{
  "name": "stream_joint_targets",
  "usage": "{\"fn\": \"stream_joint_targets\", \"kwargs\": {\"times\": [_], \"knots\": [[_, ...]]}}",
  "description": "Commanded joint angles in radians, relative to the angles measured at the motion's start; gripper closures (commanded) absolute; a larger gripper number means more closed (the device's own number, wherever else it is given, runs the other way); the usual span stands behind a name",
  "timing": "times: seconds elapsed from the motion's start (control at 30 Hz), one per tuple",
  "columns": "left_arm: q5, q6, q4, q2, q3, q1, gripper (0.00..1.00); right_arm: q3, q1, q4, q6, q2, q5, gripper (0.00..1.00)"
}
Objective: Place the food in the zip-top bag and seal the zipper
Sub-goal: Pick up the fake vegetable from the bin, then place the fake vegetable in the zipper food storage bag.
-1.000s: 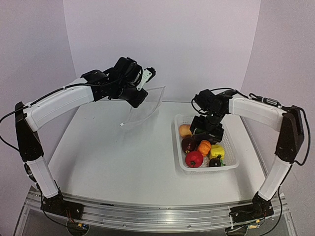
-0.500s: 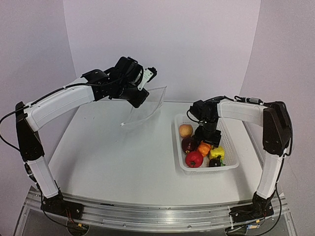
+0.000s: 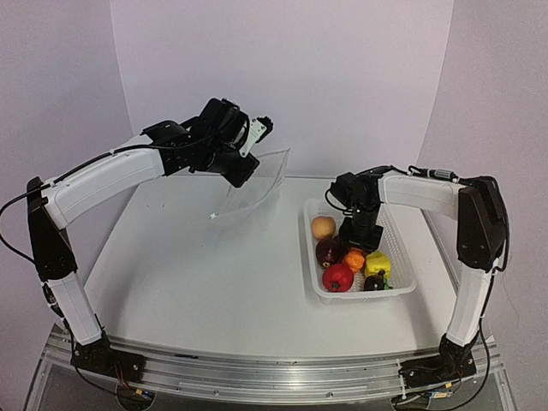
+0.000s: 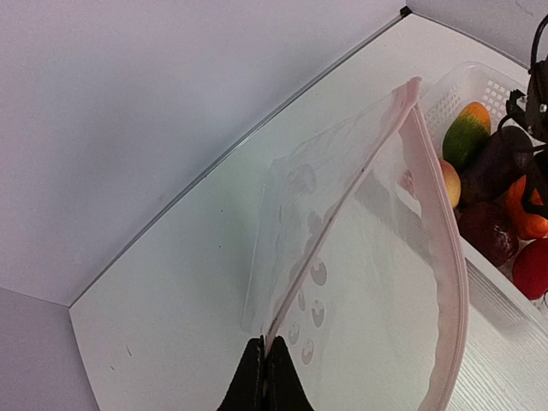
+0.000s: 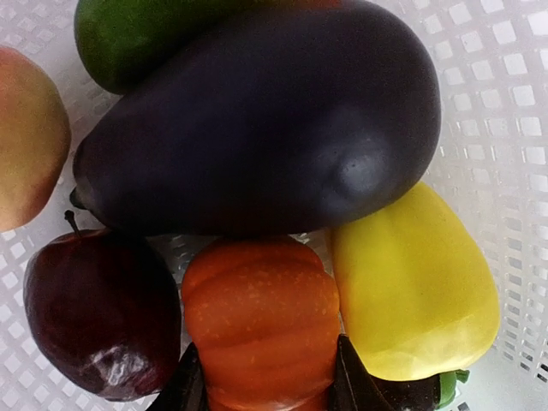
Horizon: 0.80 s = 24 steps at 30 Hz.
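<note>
The zip-top bag [image 3: 257,184] hangs clear and floppy above the table's far middle, its mouth gaping toward the basket. My left gripper [image 4: 265,360] is shut on one lip of the pinkish zipper [image 4: 342,197]; the other lip [image 4: 447,223] bows away. The food lies in the white mesh basket [image 3: 360,296]: peach [image 3: 323,227], red pomegranate [image 3: 338,277], purple eggplant [image 5: 257,120], green mango [image 5: 137,34], yellow pepper [image 5: 411,291] and a dark red fruit [image 5: 98,317]. My right gripper [image 5: 267,377] reaches down into the basket, its fingers pressed on both sides of the orange pepper [image 5: 261,317].
The basket stands at the right of the white table [image 3: 197,274]. The right arm [image 3: 428,193] arches over the basket's far side. The left arm [image 3: 111,175] spans the table's left. Pale walls close in behind.
The right gripper has dropped lower into the basket and its jaws have narrowed round the orange pepper. The left gripper and bag have stayed still.
</note>
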Motion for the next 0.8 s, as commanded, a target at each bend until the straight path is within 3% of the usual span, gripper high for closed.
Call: {"fn": "stream_joint_targets", "kwargs": {"times": [0.0, 0.17, 0.3, 0.53, 0.77], "knots": [[0.011, -0.022, -0.005, -0.005, 0.045, -0.003, 1.0, 0.1, 0.001, -0.084, -0.055, -0.146, 0.022, 0.86], [0.041, -0.062, -0.041, 0.012, 0.07, -0.004, 1.0, 0.269, 0.084, -0.114, -0.227, -0.251, 0.104, 0.88], [0.086, -0.112, -0.101, 0.039, 0.147, -0.003, 1.0, 0.319, 0.233, 0.082, -0.362, -0.327, 0.083, 0.9], [0.11, -0.15, -0.123, 0.046, 0.181, -0.004, 1.0, 0.066, 0.388, 0.63, -0.253, -0.419, 0.015, 0.95], [0.122, -0.157, -0.124, 0.049, 0.193, -0.003, 1.0, 0.082, 0.428, 0.838, -0.22, -0.353, 0.034, 1.0]]}}
